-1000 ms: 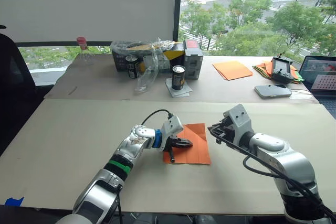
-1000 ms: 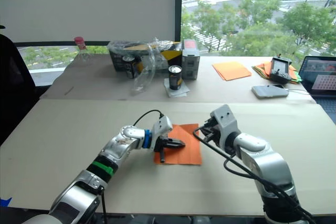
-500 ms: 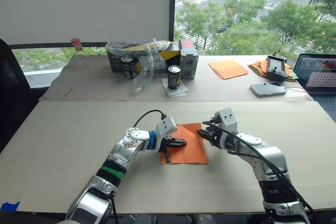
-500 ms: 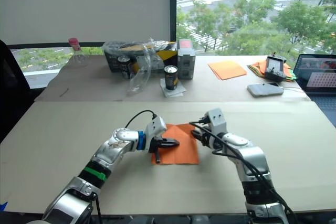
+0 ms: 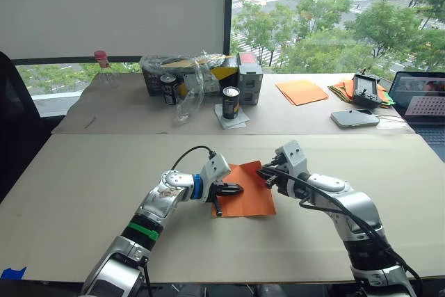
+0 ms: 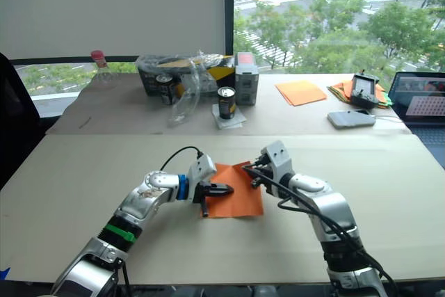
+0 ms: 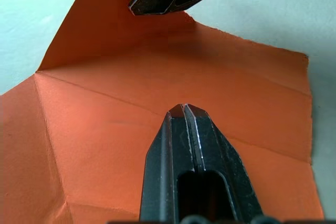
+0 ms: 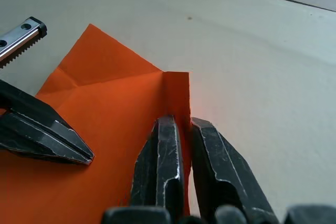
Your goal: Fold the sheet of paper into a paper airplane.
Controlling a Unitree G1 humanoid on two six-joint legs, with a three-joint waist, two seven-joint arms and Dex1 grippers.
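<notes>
The sheet of paper point(image 5: 247, 199), bright orange and creased, lies flat on the near table. My left gripper point(image 5: 236, 188) is shut, its tip point(image 7: 184, 109) pressing down on the middle of the sheet from the left. My right gripper point(image 5: 263, 171) is at the sheet's far right corner. In the right wrist view its fingers point(image 8: 164, 145) are closing on that corner, and the paper edge point(image 8: 177, 90) stands up between them. The corner is lifted a little off the table while the rest of the sheet stays flat. No paper airplane shape shows.
The back table holds a stack of orange sheets point(image 5: 304, 91), a multicoloured paper bundle point(image 5: 345, 91), a phone point(image 5: 354, 118), a laptop point(image 5: 420, 103), two cans point(image 5: 236, 102), boxes and a plastic bag point(image 5: 195, 81), and a bottle point(image 5: 103, 67). The near table point(image 5: 83, 186) stretches wide around the sheet.
My right gripper has moved left to the sheet's far right corner and is closing on it. The left gripper has stayed pressed on the sheet. The camera view shifted slightly.
</notes>
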